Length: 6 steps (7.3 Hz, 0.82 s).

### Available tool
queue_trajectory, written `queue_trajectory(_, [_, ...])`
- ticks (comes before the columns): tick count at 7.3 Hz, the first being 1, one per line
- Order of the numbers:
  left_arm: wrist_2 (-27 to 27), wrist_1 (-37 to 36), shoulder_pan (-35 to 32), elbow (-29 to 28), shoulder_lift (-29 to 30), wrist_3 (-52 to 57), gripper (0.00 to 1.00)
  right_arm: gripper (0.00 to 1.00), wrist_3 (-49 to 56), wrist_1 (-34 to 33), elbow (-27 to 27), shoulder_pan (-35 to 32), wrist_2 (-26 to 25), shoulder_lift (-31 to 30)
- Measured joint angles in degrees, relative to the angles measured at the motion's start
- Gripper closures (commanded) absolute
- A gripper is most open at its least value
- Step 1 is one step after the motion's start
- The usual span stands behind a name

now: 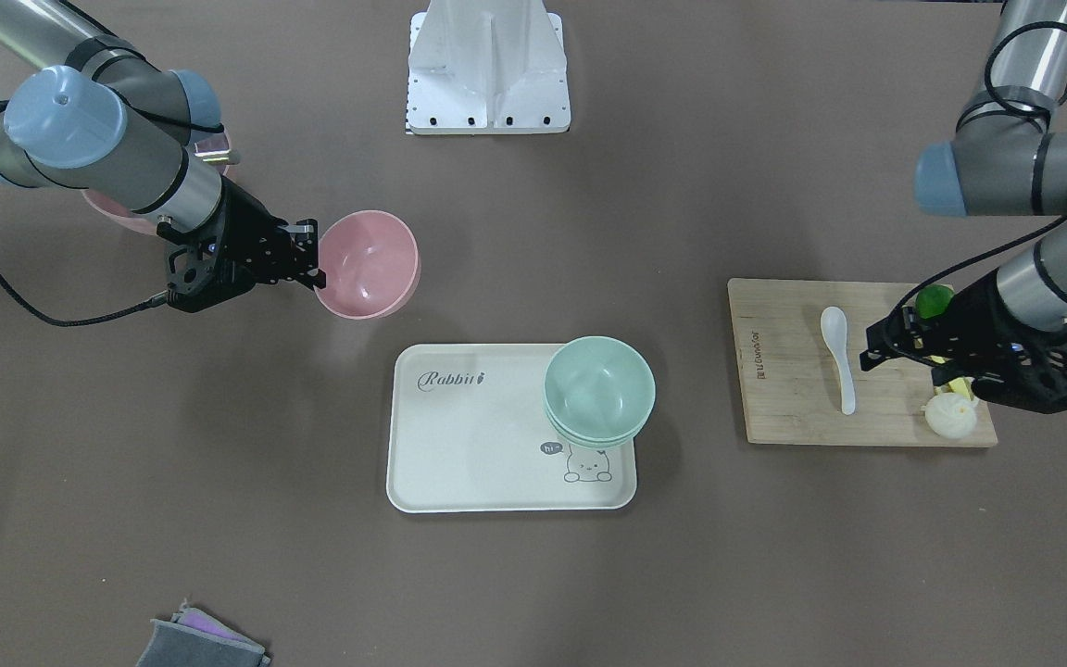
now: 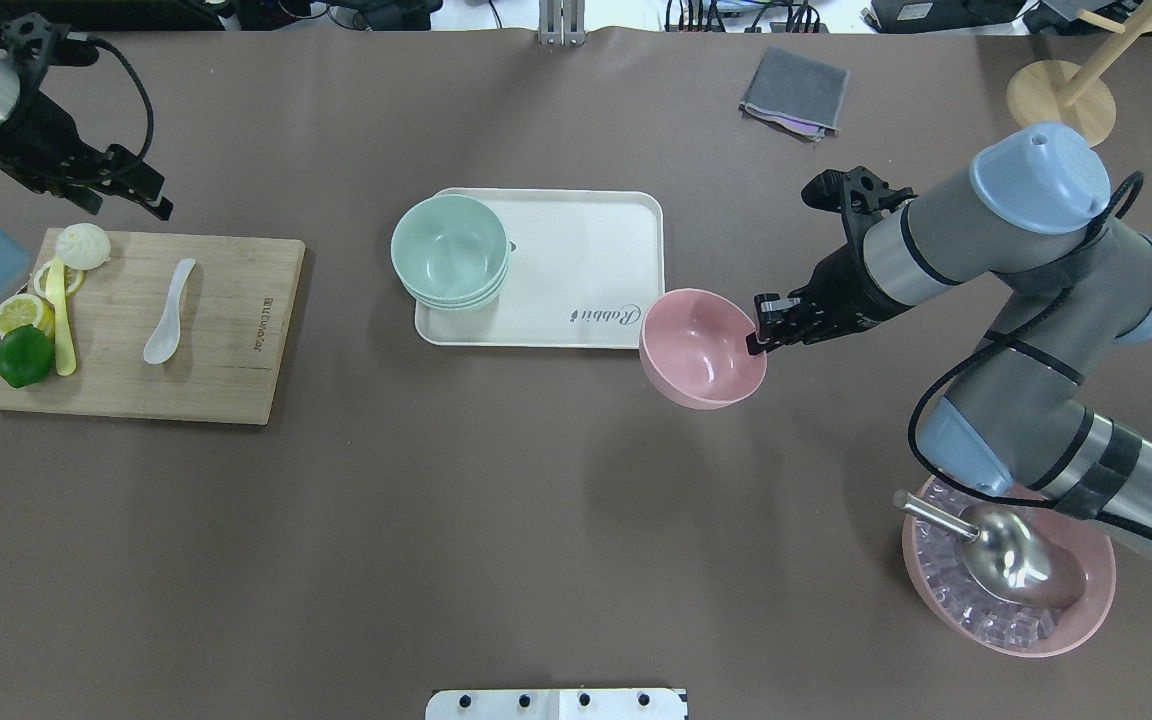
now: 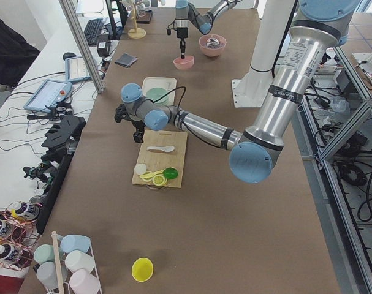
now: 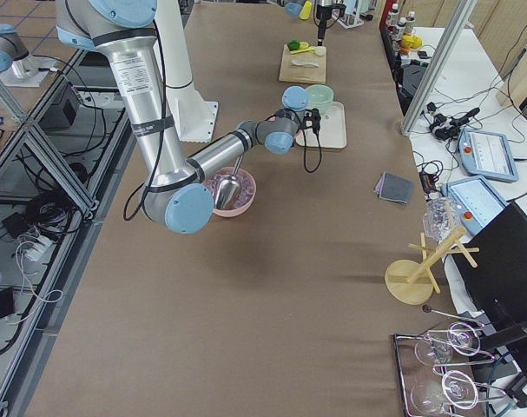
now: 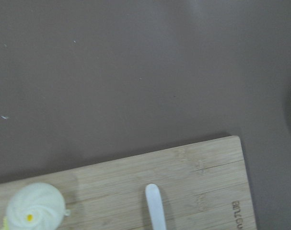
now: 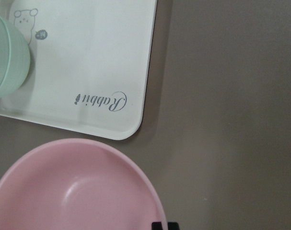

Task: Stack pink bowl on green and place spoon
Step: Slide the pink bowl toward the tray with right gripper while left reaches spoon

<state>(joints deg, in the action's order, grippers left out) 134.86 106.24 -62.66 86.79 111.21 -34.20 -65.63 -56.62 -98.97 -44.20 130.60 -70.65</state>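
My right gripper point(image 2: 761, 325) is shut on the rim of the pink bowl point(image 2: 703, 347) and holds it a little above the table, beside the white tray's point(image 2: 586, 250) corner. The bowl also shows in the front view point(image 1: 367, 264) and the right wrist view point(image 6: 73, 191). Stacked green bowls point(image 2: 450, 250) sit on the tray's left end. The white spoon point(image 2: 168, 312) lies on the wooden cutting board point(image 2: 226, 340). My left gripper point(image 2: 141, 185) hovers over the board's far edge, open and empty.
The board also carries a bun point(image 2: 83, 245), lemon slices point(image 2: 21, 312), a lime point(image 2: 24, 356) and a yellow spoon point(image 2: 61, 320). A pink bowl of ice with a metal scoop point(image 2: 1008, 568) sits under my right arm. A grey cloth point(image 2: 794, 92) lies at the far side.
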Motion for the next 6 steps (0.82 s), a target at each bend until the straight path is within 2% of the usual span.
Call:
queue_trajectory(2, [-3.6,-0.3,2.9,-1.9,0.1,-3.7,0.05,1.00,-4.2,0.0,-0.2,-0.6,-1.0,2.1])
queue_trajectory(6, [-6.4,-0.5,5.8,-5.2,0.1,-4.1,0.22,1.00,-6.9,0.0,-0.8,-0.6,-3.6,3.6])
